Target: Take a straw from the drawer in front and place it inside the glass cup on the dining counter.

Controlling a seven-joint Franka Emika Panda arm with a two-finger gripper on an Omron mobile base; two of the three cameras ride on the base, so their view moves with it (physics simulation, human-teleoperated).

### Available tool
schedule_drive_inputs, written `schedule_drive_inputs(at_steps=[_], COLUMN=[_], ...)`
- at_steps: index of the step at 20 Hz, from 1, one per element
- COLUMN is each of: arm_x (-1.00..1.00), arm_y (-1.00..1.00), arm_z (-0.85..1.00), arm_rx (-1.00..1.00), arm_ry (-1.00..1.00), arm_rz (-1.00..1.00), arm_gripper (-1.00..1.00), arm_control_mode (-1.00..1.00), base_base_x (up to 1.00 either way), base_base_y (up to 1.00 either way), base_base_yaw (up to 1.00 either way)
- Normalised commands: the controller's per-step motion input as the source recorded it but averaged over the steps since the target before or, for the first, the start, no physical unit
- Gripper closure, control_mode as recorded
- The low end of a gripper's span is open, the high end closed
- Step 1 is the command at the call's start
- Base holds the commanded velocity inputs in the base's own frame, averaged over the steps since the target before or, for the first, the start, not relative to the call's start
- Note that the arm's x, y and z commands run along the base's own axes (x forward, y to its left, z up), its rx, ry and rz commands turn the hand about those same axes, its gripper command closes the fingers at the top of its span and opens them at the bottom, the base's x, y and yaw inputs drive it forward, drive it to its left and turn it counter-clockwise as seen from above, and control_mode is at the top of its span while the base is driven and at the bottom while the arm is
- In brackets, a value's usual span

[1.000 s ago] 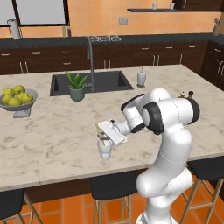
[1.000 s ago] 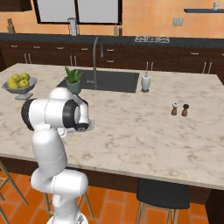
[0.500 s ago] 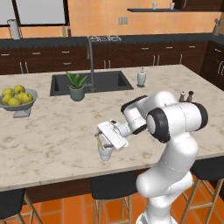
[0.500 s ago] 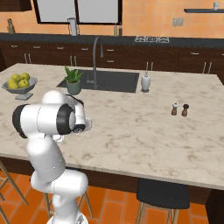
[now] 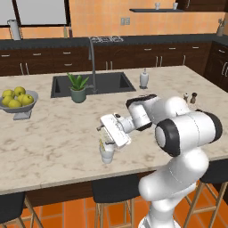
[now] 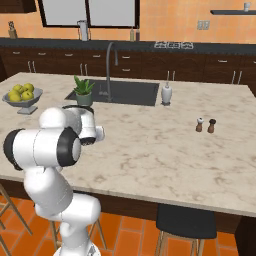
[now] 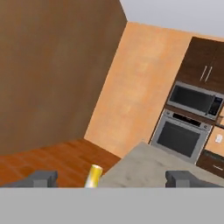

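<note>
Beige marbled dining counter (image 5: 53, 133) carries the glass cup (image 5: 107, 152), which stands near the front edge, left of the arm. Gripper (image 5: 105, 132) hangs just above the cup rim, hand w/ its flat white body tilted over it. In hand view the two dark fingertips (image 7: 41, 178) sit wide apart at either side, so claw is spread wide, nothing pinched btwn them. Straw (image 7: 93, 176) shows as a pale yellow tip poking up btwn the fingers, free of both; in left base view a thin pale stick (image 5: 101, 143) stands up in the cup mouth, leaning a bit. Can't tell how deep it sits.

Elsewhere on counter: fruit bowl (image 5: 17, 100) w/ green-yellow apples far left, potted plant (image 5: 78, 88) by the dark sink (image 5: 95, 83) and tall faucet (image 5: 92, 58), soap bottle (image 5: 144, 79) behind, salt & pepper shakers (image 6: 205, 125) close together to the right.
</note>
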Motion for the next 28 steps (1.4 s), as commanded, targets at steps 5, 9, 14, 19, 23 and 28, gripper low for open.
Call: schedule_drive_inputs(at_steps=[5,9,14,19,23,28], arm_x=[-0.3,-0.08,-0.15,-0.35,-0.4,-0.47], arm_y=[-0.15,-0.37,-0.38,-0.4,-0.38,-0.34], arm_z=[0.91,0.76,0.52,0.23,0.0,-0.14], arm_rx=[-0.13,-0.41,-0.45,-0.35,-0.26,-0.19], arm_ry=[-0.23,-0.35,-0.25,-0.03,0.07,0.17], arm_rz=[-0.14,-0.2,-0.27,-0.39,-0.44,-0.44], arm_gripper=[-1.0,-1.0,-1.0,-1.0,-1.0,-1.0], arm_control_mode=[-1.0,-1.0,-1.0,-1.0,-1.0,-1.0], base_base_x=[0.0,0.0,0.0,0.0,0.0,0.0], base_base_y=[0.0,0.0,0.0,0.0,0.0,0.0], base_base_yaw=[0.0,0.0,0.0,0.0,0.0,0.0])
